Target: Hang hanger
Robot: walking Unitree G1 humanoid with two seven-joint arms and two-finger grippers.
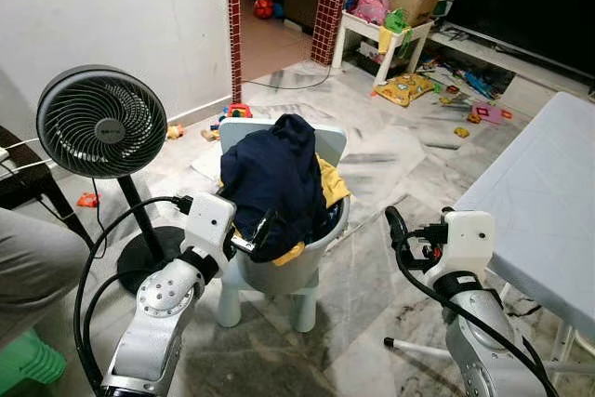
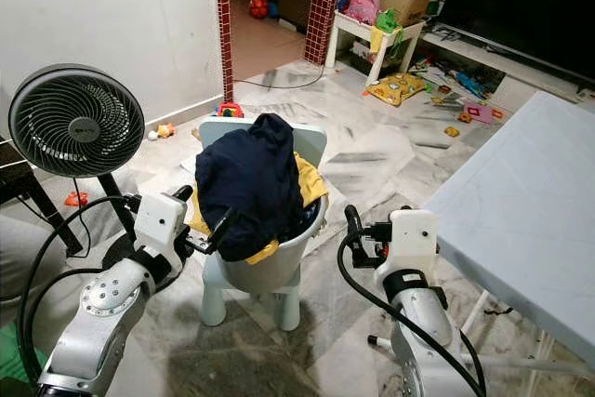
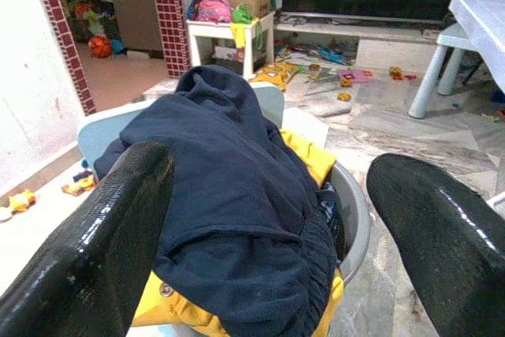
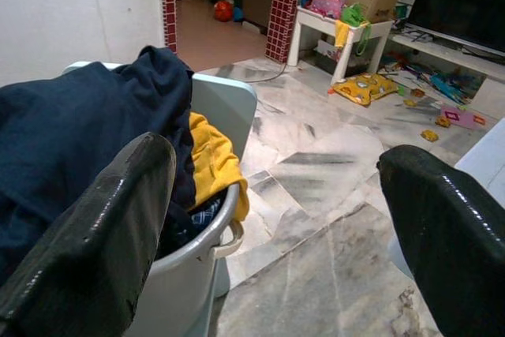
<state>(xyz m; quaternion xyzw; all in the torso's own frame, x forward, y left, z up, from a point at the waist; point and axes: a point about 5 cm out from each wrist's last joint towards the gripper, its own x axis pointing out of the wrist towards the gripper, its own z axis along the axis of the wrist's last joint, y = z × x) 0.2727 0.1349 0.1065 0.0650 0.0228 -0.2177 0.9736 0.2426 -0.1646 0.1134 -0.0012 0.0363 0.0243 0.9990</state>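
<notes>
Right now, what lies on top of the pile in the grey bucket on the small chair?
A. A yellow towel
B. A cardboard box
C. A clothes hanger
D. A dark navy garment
D: a dark navy garment drapes over the grey bucket, with yellow cloth beneath it.

Navy garment (image 1: 277,174) heaped over yellow cloth (image 1: 333,185) in grey bucket (image 1: 284,276) on small pale chair (image 1: 330,141).

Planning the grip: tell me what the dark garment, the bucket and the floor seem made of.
Dark garment: soft navy fabric, matte, folds and drapes.
Bucket: looks like grey plastic, smooth moulded rim with a slight sheen.
Floor: probably polished marble tile, grey veining, joint lines, faint reflections.
</notes>
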